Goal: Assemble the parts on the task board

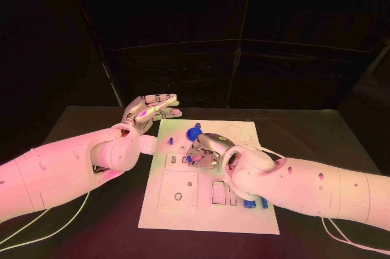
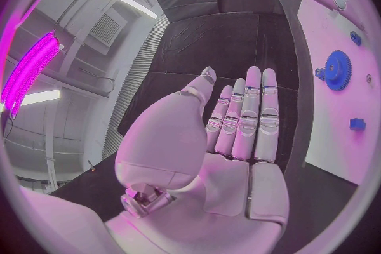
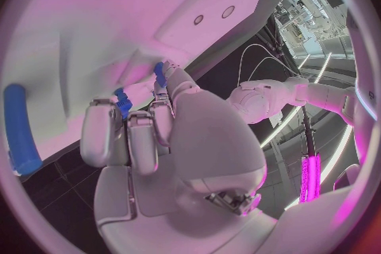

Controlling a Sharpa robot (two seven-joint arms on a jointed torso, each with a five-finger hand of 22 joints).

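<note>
Right robot hand [image 1: 208, 149] hovers palm-down over the middle of the board [image 1: 244, 214], fingers curled. The right wrist view shows what the head view hides: its fingertips [image 3: 162, 86] are curled above the white surface, one small blue piece between the fingers, though whether it is truly gripped I cannot tell. That view also shows a blue bar [image 3: 20, 130] lying near the board's edge.

Beyond that robot hand on the board sits a blue gear [image 1: 193, 133], seen larger in the left wrist view [image 2: 338, 69], with a small blue block [image 2: 357, 122] near it. More blue pieces [image 1: 248, 202] lie by the right forearm, at the board's near side.

Left robot hand [image 1: 150, 108] hovers off the board's far left corner, above the black counter [image 1: 317, 129]. The left wrist view shows its fingers [image 2: 246, 117] straight and side by side, palm bare, holding nothing.
</note>
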